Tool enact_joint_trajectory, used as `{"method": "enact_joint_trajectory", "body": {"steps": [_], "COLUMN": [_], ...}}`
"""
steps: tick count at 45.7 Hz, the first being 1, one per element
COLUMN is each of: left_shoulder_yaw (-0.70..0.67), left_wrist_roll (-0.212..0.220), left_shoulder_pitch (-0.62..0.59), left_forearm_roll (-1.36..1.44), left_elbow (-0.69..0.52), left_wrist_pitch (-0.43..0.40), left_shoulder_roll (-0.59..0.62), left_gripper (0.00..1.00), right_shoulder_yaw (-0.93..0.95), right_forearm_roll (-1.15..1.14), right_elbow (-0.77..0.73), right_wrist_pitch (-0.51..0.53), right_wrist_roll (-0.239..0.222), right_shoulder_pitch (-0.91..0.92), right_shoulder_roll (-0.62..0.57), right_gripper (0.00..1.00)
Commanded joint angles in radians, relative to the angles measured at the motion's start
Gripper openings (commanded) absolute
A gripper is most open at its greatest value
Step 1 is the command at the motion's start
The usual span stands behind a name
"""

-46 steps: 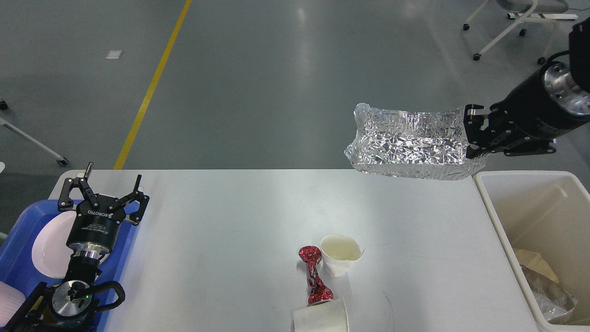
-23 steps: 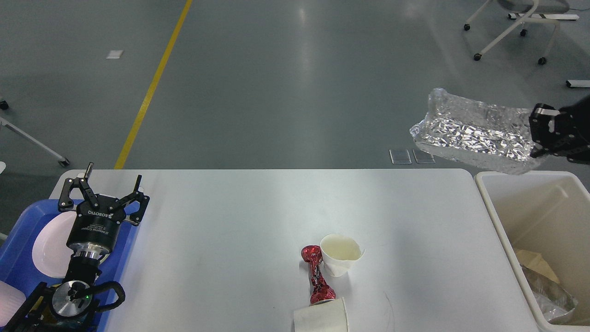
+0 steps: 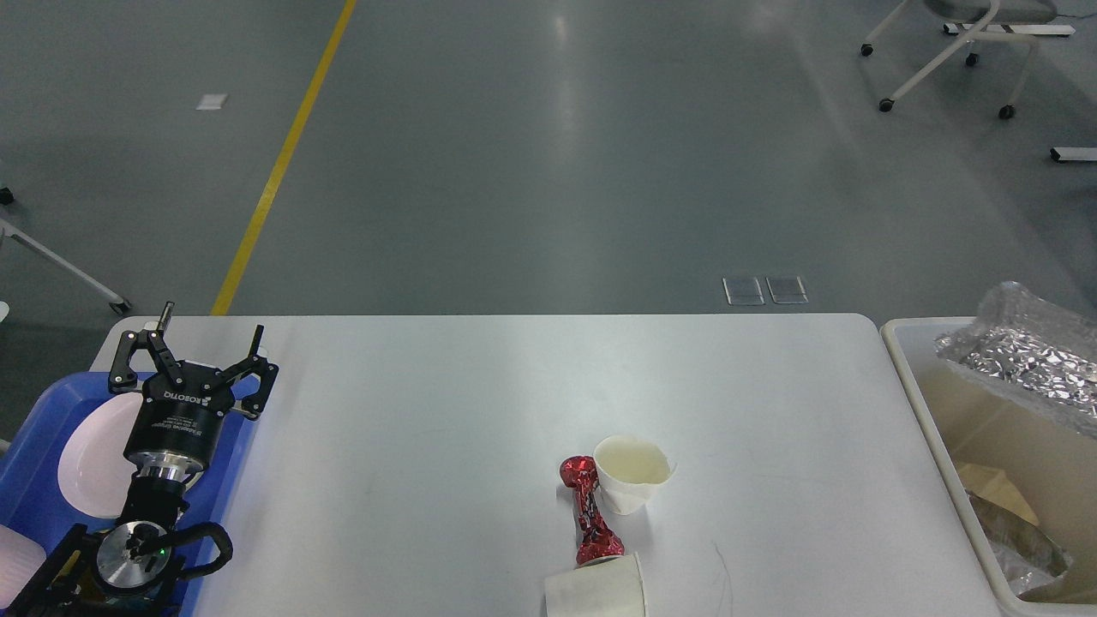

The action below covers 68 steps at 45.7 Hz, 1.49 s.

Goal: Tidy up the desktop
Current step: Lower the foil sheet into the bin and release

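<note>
The white tabletop [image 3: 446, 403] fills the middle, mostly bare. The left gripper [image 3: 195, 345], fingers spread wide, hovers at its 9 o'clock edge over the blue tray [image 3: 34, 506]. A paper cup [image 3: 632, 473] and red wrapper [image 3: 588, 514] sit near 6 o'clock.

Right of the left tool [image 3: 190, 353], a crumpled red foil wrapper [image 3: 587, 512] touches a white paper cup [image 3: 632, 473] on the white rectangular worktop [image 3: 480, 403]; a cream rectangular bin [image 3: 921, 390] lies farther right.

— What does the desktop [image 3: 446, 403] look like from where you stand?

— Wide, smooth and white, with rounded corners at its far edge. It lies flat and level.

— And where is it, measured from your hand?

— My left gripper [image 3: 190, 344] hangs over its left end with the fingers spread; the top runs off to the right of it and beneath it.
</note>
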Motion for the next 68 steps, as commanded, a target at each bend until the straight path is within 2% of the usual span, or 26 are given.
{"method": "enact_joint_trajectory", "body": {"steps": [1, 14, 21, 27, 35, 50, 51, 52, 54, 55, 57, 59, 68], "left_shoulder_yaw": [-0.001, -0.001, 0.000, 0.000, -0.001, 0.000, 0.000, 0.000, 0.000, -0.001, 0.000, -0.001, 0.000], "left_wrist_roll": [0.000, 0.000, 0.000, 0.000, 0.000, 0.000, 0.000, 0.000, 0.000, 0.000, 0.000, 0.000, 0.000], "left_shoulder_pitch": [0.001, 0.000, 0.000, 0.000, 0.000, 0.000, 0.000, 0.000, 0.000, 0.000, 0.000, 0.000, 0.000], "left_forearm_roll": [0.000, 0.000, 0.000, 0.000, 0.000, 0.000, 0.000, 0.000, 0.000, 0.000, 0.000, 0.000, 0.000], "left_elbow": [0.000, 0.000, 0.000, 0.000, 0.000, 0.000, 0.000, 0.000, 0.000, 0.000, 0.000, 0.000, 0.000], "left_wrist_pitch": [0.000, 0.000, 0.000, 0.000, 0.000, 0.000, 0.000, 0.000, 0.000, 0.000, 0.000, 0.000, 0.000], "left_shoulder_roll": [0.000, 0.000, 0.000, 0.000, 0.000, 0.000, 0.000, 0.000, 0.000, 0.000, 0.000, 0.000, 0.000], "left_gripper": [0.96, 0.96, 0.96, 0.96, 0.96, 0.96, 0.96, 0.96, 0.96, 0.96, 0.96, 0.96, 0.96], "right_shoulder_yaw": [0.130, 0.540, 0.686, 0.752, 0.772, 0.775, 0.775, 0.775, 0.776, 0.776, 0.776, 0.776, 0.776], "right_forearm_roll": [0.001, -0.001, -0.002, -0.004, -0.004, -0.004, -0.004, -0.004, -0.002, -0.002, -0.002, -0.007, -0.013], "right_elbow": [-0.159, -0.543, -0.807, -0.980, -1.040, -1.037, -1.037, -1.037, -1.037, -1.037, -1.032, -1.028, -1.019], "right_wrist_pitch": [-0.009, -0.024, -0.033, -0.093, -0.150, -0.157, -0.159, -0.162, -0.176, -0.186, -0.222, -0.234, -0.239], "right_wrist_roll": [-0.001, -0.001, 0.001, 0.002, 0.002, 0.002, 0.002, 0.002, 0.002, 0.002, 0.002, 0.002, 0.002], "right_shoulder_pitch": [-0.206, -0.690, -0.927, -1.070, -1.133, -1.135, -1.135, -1.135, -1.135, -1.135, -1.135, -1.133, -1.126], "right_shoulder_roll": [-0.034, 0.008, 0.137, 0.260, 0.338, 0.354, 0.354, 0.354, 0.354, 0.355, 0.355, 0.358, 0.354], "right_gripper": [0.00, 0.00, 0.00, 0.00, 0.00, 0.00, 0.11, 0.27, 0.63, 0.79, 0.95, 1.00, 1.00]}}
